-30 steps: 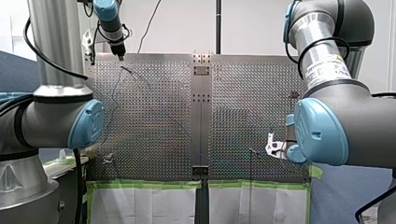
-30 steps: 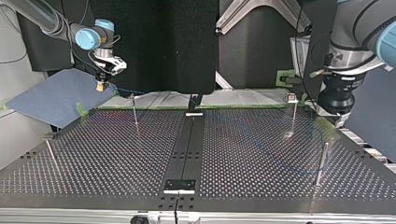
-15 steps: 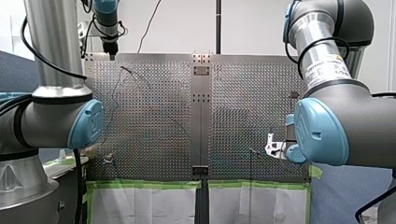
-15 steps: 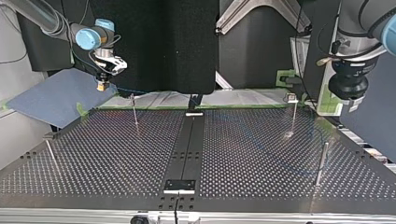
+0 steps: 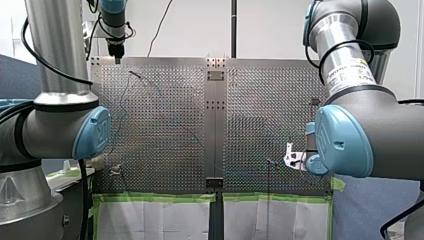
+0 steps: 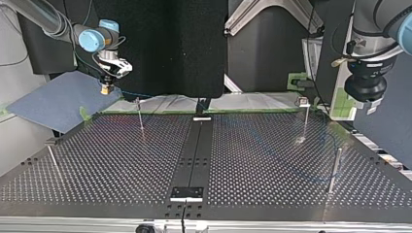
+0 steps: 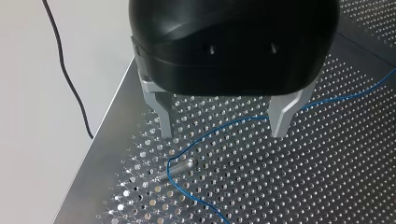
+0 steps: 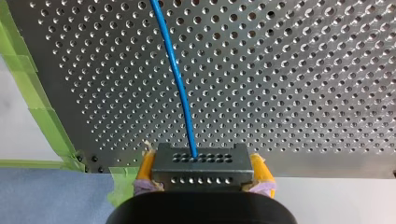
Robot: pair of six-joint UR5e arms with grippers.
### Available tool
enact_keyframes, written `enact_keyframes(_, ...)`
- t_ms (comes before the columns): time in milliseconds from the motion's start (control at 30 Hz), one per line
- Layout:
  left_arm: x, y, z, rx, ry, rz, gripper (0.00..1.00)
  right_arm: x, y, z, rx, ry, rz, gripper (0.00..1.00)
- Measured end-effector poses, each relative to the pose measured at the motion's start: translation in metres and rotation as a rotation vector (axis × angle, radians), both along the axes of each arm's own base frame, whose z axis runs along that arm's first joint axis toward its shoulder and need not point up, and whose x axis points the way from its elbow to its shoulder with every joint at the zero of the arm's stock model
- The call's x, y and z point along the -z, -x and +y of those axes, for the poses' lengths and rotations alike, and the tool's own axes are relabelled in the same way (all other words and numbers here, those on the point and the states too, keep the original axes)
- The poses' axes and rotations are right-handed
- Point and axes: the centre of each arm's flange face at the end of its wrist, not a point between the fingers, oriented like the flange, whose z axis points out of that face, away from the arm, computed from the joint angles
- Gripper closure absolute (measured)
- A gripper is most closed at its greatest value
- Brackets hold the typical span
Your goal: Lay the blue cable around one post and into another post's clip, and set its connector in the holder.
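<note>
Closest to me, my right end effector hangs just off the taped edge of the surface. Its yellow pads are clenched on either side of the connector, a small metal block with rows of holes. In the top view the connector is up in the air, clear of the surface. The blue cable leaves the middle of the connector and runs away over the perforated metal. Green tape lines the edge beside it.

Further out, thin posts stand upright on the surface, one not far from my right end effector in the top view.

At the far corner, my left end effector hovers above the surface, released, with its metal fingers wide apart and gripping nothing. Beneath it the cable crosses between the fingers, then bends just beside a post. I cannot tell whether cable and post touch.
</note>
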Motion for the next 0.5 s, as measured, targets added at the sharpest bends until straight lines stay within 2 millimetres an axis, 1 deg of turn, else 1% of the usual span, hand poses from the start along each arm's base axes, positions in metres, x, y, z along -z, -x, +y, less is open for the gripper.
enact_keyframes(500,-0.0010,0.0001,-0.0014,0.006,0.001,-0.009,0.00,0.0000,0.0000,-0.0003,0.000,0.002,-0.002,0.83)
